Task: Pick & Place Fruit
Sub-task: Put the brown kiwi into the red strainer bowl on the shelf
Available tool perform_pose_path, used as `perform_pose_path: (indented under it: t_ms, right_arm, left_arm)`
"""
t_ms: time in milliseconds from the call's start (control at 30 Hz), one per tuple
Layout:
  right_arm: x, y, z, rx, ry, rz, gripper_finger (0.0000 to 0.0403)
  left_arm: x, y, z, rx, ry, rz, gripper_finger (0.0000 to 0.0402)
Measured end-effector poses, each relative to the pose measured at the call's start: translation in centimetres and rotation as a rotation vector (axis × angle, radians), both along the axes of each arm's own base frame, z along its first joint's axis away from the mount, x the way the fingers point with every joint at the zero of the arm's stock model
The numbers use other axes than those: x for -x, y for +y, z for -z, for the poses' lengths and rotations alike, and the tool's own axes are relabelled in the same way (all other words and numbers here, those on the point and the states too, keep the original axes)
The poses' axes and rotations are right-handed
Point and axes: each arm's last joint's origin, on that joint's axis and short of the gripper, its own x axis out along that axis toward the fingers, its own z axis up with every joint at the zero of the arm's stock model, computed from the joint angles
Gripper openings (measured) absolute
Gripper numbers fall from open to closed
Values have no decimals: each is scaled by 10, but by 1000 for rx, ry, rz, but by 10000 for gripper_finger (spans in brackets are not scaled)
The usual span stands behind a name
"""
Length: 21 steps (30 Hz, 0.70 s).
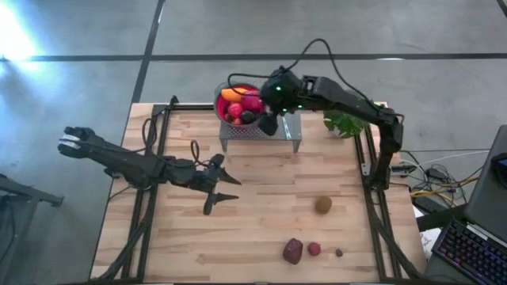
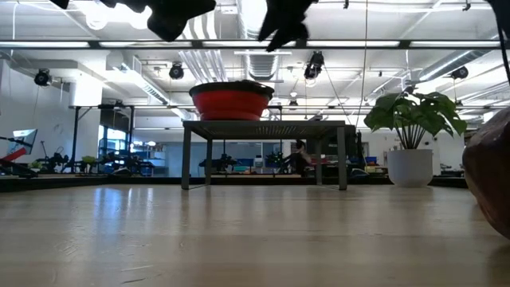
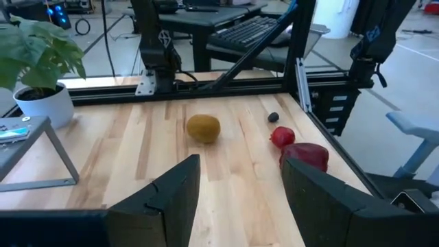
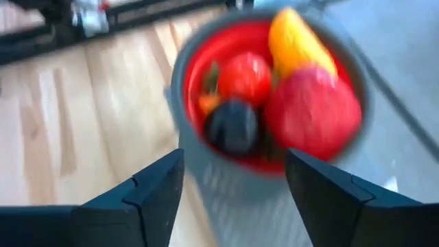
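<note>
Nearby, potted plant [image 1: 344,123] stands beside bowl [image 1: 221,107] on stand [image 1: 261,131].

Fruit [image 1: 242,104] in bowl [image 1: 219,101] on stand [image 1: 261,133]

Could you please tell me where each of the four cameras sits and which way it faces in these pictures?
High view: above the table, looking straight down; both arms show, right gripper by the bowl.
Low view: at tabletop height, facing the room; both grippers hang at the top edge.
Left wrist view: behind the open left gripper, facing the kiwi and maroon fruit.
Right wrist view: behind the open right gripper, looking down into the bowl.
Shared: the kiwi shows in the high and left wrist views.
</note>
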Motion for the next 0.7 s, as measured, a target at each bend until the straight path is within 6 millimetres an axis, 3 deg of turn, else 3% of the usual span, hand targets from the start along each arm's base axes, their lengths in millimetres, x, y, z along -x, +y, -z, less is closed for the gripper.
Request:
perform_pose_path:
  t_ms: [133, 333, 533, 700]
  right_arm:
    - [27, 27, -6, -101, 164, 13, 228]
    - [54, 87, 4, -172, 433, 103, 206]
    - [74, 149, 4, -230, 408, 127, 178]
    - [100, 191, 17, -273, 430, 193, 169]
  left_arm:
    - [0, -1, 1, -1, 5, 2, 211]
    - [0, -1, 0, -11, 0, 4, 211]
    - [0, -1, 0, 2, 1, 2, 211]
    - [0, -1, 1, 4, 4, 3, 211]
